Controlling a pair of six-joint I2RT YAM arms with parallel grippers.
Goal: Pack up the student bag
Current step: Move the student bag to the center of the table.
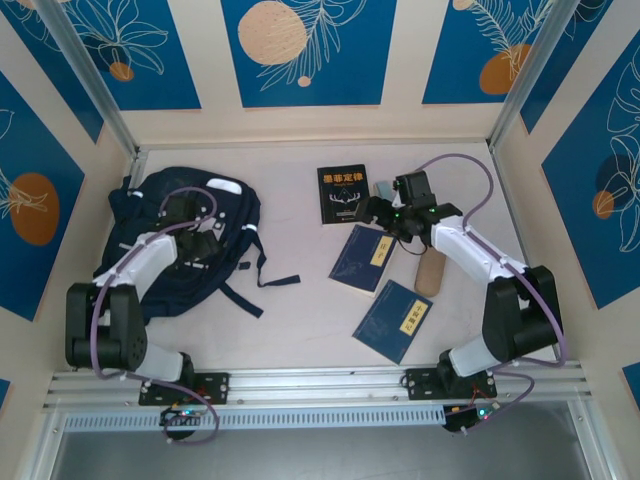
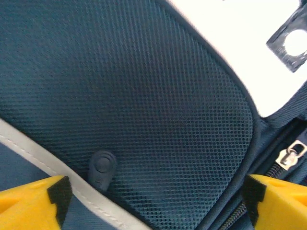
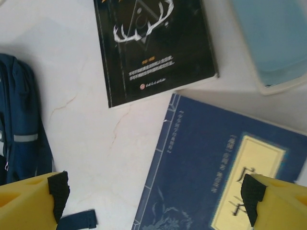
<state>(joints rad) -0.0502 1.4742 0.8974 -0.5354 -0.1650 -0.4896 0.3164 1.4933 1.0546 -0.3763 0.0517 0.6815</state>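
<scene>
step: early, bag apparently not yet opened | student bag (image 1: 240,225) lies flat, left side of tabletop (image 1: 300,310) | left gripper (image 2: 156,194) spread wide, empty, over mesh panel; zip pull (image 2: 290,155) nearby | right gripper (image 3: 153,191) spread, empty, above navy book (image 3: 225,167) | next: likely pinch zip pull precisely

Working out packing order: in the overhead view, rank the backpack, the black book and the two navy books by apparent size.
1. Backpack, by far.
2. Nearer navy book.
3. Black book and farther navy book: too alike to rank.
</scene>
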